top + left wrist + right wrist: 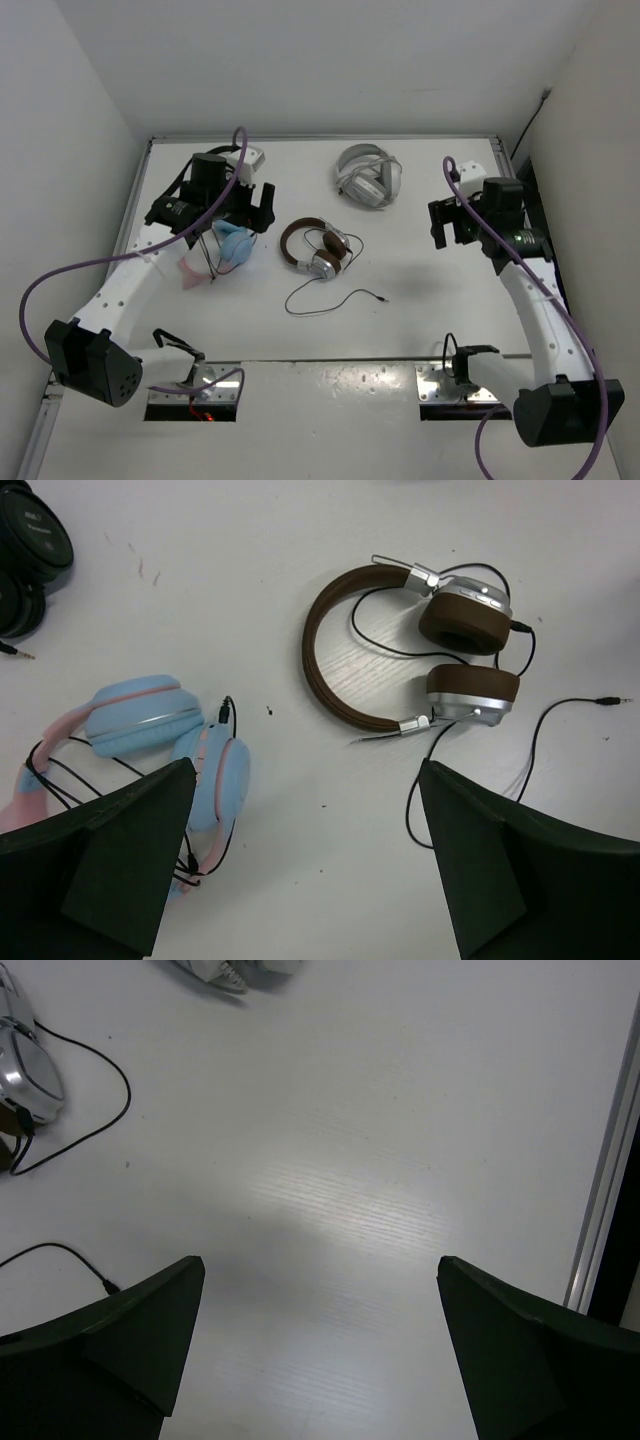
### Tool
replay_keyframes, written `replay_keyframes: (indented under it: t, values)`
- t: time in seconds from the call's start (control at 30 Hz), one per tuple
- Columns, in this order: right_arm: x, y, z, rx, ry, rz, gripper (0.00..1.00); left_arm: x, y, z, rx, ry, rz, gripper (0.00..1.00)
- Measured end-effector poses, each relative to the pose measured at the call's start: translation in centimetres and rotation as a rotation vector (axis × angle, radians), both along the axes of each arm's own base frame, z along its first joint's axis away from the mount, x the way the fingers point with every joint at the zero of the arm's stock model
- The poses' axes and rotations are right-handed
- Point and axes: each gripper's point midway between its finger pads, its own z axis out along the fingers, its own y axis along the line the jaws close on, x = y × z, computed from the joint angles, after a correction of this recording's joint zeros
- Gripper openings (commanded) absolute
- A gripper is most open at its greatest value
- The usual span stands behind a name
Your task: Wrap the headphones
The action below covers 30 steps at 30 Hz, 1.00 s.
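Note:
The headphones [312, 248] lie flat at the table's middle, with a brown headband and silver-and-brown earcups. They also show in the left wrist view [420, 645]. Their thin black cable [335, 298] trails loose toward the front, its plug [384, 298] to the right. My left gripper [250, 208] is open and empty, held above the table just left of the headphones, its fingers [120, 850] wide apart. My right gripper [448, 225] is open and empty, well to the right of them. One silver earcup [22, 1070] and some cable [95, 1090] show at the left edge of the right wrist view.
Pink-and-blue headphones [225, 250] with a tangled cable lie under my left arm, also in the left wrist view [150, 730]. White-grey headphones [368, 175] lie at the back. Small black headphones [25, 550] sit at the far left. The table's right edge rail [610, 1160] is close to my right gripper.

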Motion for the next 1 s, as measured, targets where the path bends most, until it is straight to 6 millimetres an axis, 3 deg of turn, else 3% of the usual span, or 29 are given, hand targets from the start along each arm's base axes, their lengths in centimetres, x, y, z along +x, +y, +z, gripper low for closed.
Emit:
replay_keyframes:
  t: [0.33,0.43,0.53,0.67,0.87,1.0]
  values:
    - [-0.8,-0.3,0.6,-0.015,-0.033,-0.014,1.0,0.0,-0.2,0.1,-0.004,-0.001,-0.01,1.0]
    - [-0.8,-0.3,0.4,-0.014,-0.026,-0.018,1.0,0.4,-0.1,0.1,0.015,-0.006,-0.009,0.9]
    - [-0.8,-0.3,0.1,-0.009,-0.016,-0.022,1.0,1.1,-0.6,-0.5,0.05,0.004,-0.009,0.88]
    - [-1.1,-0.1,-1.6,0.008,0.038,-0.031,1.0,1.6,-1.7,-3.7,0.1,0.088,-0.021,0.63]
    - [-2.3,1.0,-4.2,0.05,0.139,-0.009,1.0,2.2,-2.8,-10.3,0.182,0.274,-0.043,0.57]
    - [-2.5,1.4,-4.7,0.062,0.164,0.005,1.0,2.8,-3.3,-12.8,0.21,0.341,-0.05,0.55]
